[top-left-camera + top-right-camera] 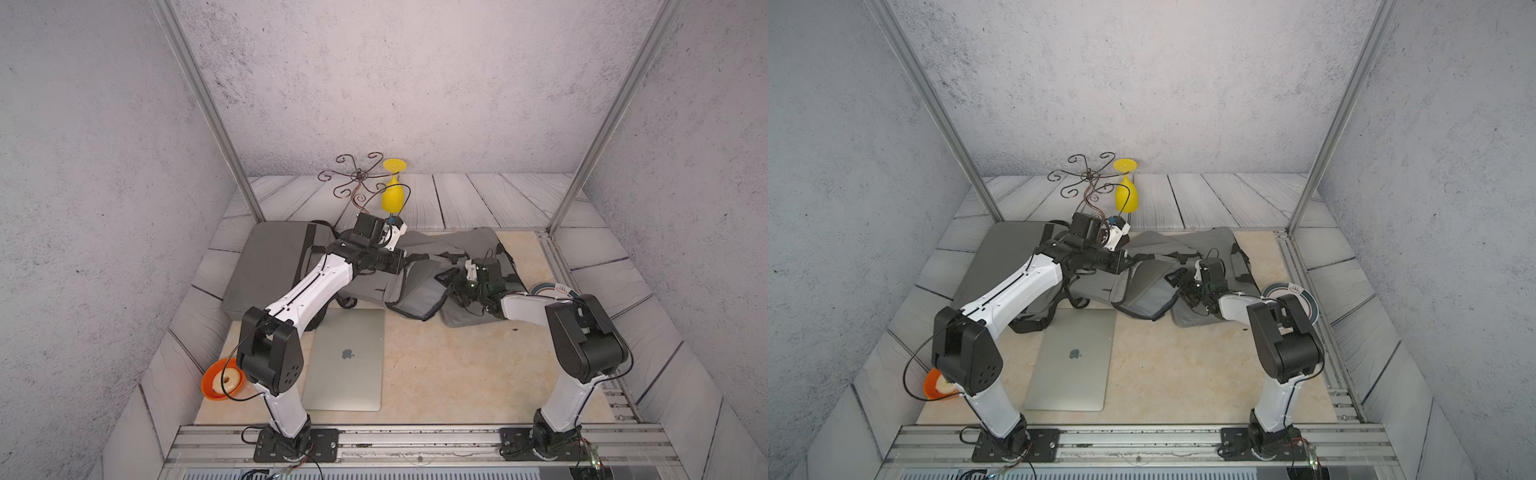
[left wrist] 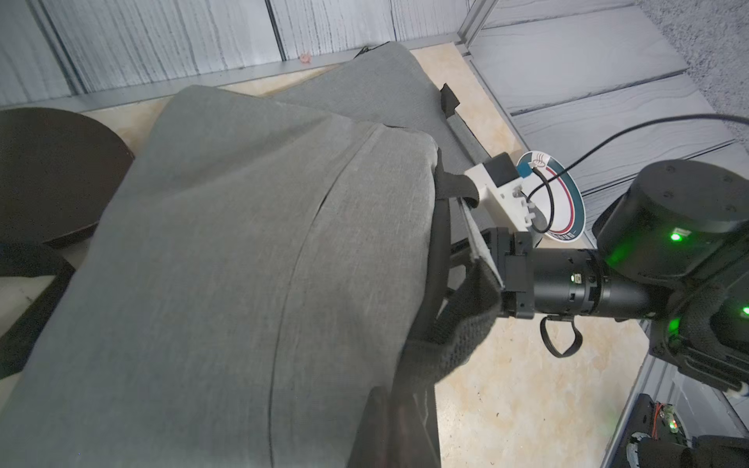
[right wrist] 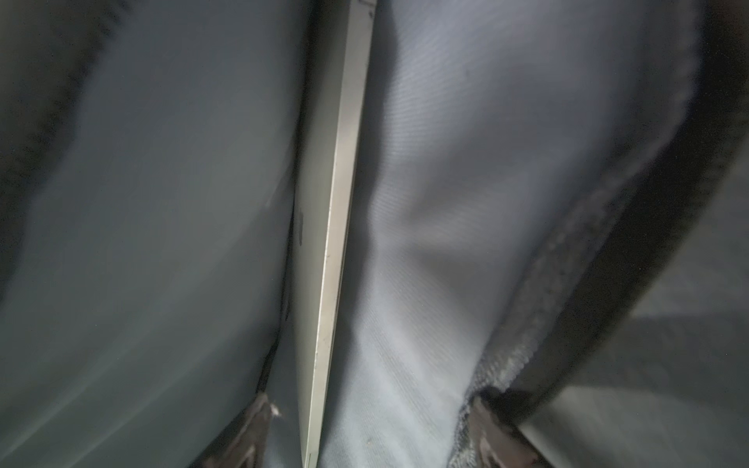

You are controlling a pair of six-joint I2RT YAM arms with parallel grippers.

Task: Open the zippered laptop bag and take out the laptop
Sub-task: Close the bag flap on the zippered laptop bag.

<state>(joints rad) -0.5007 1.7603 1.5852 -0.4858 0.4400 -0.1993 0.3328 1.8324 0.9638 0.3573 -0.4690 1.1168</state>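
Right end effector [image 3: 369, 429] straddles laptop [image 3: 328, 243] edge (inside bag [image 3: 466, 202]).

Laptop bag [image 1: 469, 243]: grey, black trim. Laptop [image 1: 345, 361], 6 o'clock: silver. Goblet [image 1: 392, 197], 12 o'clock: yellow. Bowl [image 1: 214, 384], 8 o'clock: orange. Plate [image 1: 540, 287], 3 o'clock: white, teal-and-red rings. Table [image 1: 457, 374]: beige, marbled.

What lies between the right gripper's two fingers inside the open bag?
The right wrist view shows the laptop edge-on between the right gripper's fingers, with the bag's grey lining on either side.
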